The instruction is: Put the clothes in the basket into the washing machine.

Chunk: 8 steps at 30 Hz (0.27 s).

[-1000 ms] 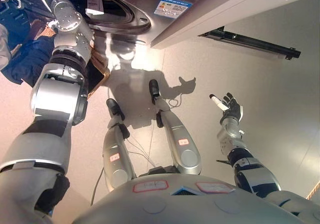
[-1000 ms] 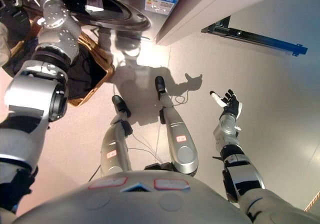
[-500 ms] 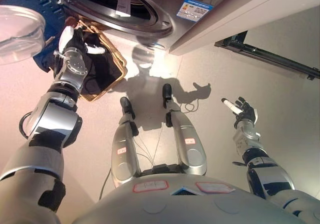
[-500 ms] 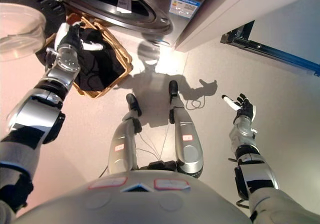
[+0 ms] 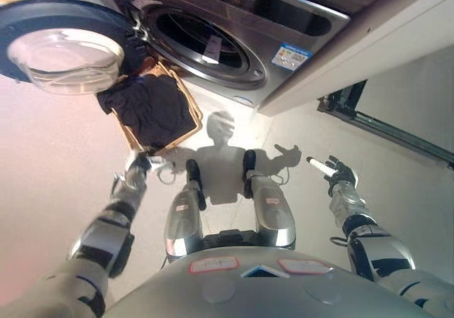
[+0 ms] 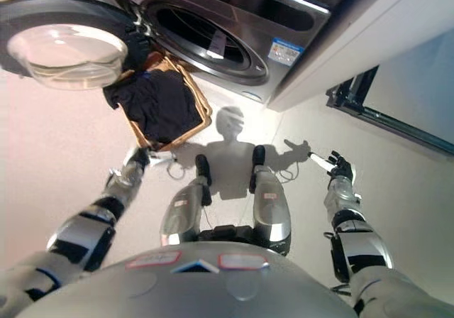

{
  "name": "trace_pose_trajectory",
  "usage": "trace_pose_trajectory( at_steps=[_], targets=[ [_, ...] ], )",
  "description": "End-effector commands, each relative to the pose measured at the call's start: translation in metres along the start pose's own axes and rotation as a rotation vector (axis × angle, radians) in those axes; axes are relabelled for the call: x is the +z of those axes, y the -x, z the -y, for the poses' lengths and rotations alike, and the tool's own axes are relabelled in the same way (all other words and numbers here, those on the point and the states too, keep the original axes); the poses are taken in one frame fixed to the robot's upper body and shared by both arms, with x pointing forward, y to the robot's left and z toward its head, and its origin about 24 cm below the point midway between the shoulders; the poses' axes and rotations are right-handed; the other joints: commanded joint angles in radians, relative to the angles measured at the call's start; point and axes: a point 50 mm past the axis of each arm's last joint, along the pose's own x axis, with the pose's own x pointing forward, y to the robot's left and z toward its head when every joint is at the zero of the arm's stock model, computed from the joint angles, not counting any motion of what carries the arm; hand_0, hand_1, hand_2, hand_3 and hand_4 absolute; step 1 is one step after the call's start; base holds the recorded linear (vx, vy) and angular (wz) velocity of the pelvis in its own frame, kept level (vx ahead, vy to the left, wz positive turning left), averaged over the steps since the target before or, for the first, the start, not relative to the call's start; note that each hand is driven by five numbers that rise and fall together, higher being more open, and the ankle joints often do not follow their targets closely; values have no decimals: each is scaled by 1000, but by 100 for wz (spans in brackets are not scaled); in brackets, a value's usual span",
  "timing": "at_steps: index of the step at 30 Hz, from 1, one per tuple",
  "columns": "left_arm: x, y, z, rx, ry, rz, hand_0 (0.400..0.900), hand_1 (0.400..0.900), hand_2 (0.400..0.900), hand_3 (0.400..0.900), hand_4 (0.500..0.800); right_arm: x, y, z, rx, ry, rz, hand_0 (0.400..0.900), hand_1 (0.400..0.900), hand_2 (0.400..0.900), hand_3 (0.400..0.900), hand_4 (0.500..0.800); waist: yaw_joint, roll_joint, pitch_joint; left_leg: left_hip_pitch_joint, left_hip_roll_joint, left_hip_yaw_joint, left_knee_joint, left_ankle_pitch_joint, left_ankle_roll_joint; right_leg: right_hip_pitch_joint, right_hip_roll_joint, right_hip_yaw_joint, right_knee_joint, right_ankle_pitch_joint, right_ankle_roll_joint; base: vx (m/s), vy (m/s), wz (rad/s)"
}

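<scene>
Dark clothes (image 5: pixel 152 108) in wicker basket (image 5: pixel 186 131) before washing machine (image 5: pixel 234 27); left hand (image 5: pixel 139 166) just beside basket, empty, fingers relaxed.

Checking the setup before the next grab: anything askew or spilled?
Mostly fine. Dark clothes hang over the basket rim on the washing machine door side. Nothing on the floor; door open.

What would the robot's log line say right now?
door: open | clothes: in basket | left hand: empty, near basket | right hand: open, idle | drum: not loaded yet
</scene>
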Motion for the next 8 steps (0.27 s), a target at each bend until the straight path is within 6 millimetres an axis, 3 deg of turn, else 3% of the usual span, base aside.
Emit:
trace_pose_trajectory(
  at_steps=[1, 4, 8],
  targets=[
    [-21, 3, -9, 37, 18, -59, 900, 900, 900, 900, 800, -34, 7, 18, -38, 82, -92, 900, 900, 900, 900, 800, 18, -15, -111, -4, -16, 4, 9, 8, -19, 69, -11, 23, -67, 53, 76, 87, 31, 3],
    [-44, 10, 6, -7, 6, -134, 900, 900, 900, 900, 800, -50, 10, 19, -40, 114, -154, 900, 900, 900, 900, 800, 25, -6, -132, 57, -18, 14, -44, 19, -21, 119, -12, 20, -108, 64, 83, 76, 33, 4],
    [-60, 16, 15, -32, -7, -188, 900, 900, 900, 900, 800, -65, 15, 19, -24, 177, -211, 900, 900, 900, 900, 800, 32, 5, -150, 111, -17, 17, -102, 33, -22, 166, -16, 14, -135, 68, 91, 64, 37, 6]
  ],
)
